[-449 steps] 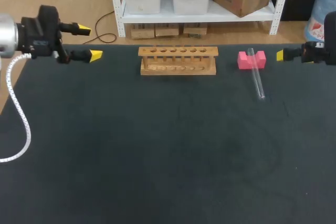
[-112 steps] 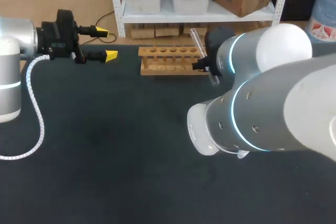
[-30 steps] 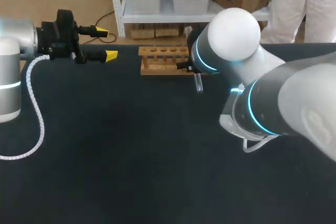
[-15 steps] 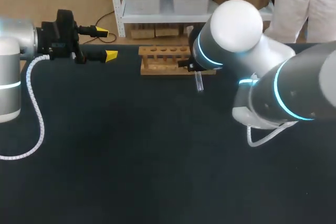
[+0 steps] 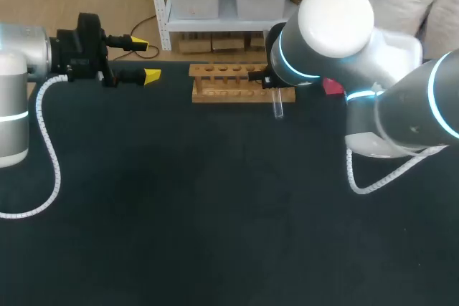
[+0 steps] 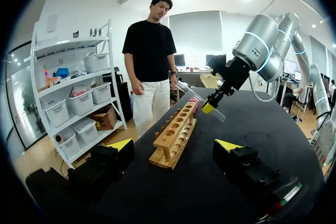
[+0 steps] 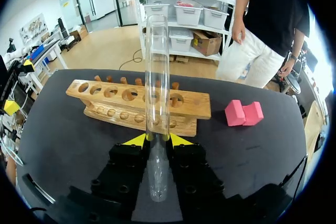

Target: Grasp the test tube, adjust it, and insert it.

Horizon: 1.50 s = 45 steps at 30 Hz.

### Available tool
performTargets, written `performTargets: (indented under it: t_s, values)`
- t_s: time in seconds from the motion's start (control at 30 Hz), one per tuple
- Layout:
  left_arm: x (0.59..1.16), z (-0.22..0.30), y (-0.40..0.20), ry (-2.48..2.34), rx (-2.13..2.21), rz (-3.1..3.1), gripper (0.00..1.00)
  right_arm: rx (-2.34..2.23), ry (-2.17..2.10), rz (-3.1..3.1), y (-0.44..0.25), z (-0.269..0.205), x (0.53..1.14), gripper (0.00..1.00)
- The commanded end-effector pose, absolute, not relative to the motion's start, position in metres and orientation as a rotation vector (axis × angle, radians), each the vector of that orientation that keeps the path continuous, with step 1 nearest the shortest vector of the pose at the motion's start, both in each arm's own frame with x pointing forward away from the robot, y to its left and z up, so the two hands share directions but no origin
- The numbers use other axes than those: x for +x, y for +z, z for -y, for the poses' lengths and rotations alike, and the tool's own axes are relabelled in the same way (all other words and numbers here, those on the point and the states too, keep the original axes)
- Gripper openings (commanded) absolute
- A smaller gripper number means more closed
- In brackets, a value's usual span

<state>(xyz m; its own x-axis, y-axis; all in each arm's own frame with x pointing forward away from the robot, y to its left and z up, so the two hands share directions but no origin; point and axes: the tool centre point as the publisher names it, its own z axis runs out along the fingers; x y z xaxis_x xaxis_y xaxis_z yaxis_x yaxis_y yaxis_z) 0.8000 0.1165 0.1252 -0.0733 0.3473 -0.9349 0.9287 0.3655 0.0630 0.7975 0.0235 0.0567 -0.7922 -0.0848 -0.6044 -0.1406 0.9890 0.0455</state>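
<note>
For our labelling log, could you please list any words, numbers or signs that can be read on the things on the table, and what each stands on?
None can be read: no words, numbers or signs show on the rack, the test tube or the pink block.

Left arm [image 5: 21, 69] comes in from the left edge, wrist held level. The left jaws stand wide apart, yellow fingertips [image 5: 151, 75] pointing toward the middle, with nothing between them. Right arm [image 5: 337, 26] reaches past the middle with its elbow high. The right jaws are closed from both sides on the test tube [image 7: 157, 93], which is gripped near its lower end.
</note>
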Motion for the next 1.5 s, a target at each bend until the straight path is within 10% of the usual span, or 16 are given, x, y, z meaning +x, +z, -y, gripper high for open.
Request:
performTargets:
  t_s: [0.03,1.5]
  values:
    - [0.799,-0.117,0.124,-0.726,1.158,-1.620,1.00,-0.134,0.101,-2.386,0.065,-0.018,0.782,0.00]
    - [0.799,-0.117,0.124,-0.726,1.158,-1.620,1.00,-0.128,0.131,-2.279,0.094,-0.004,0.768,0.00]
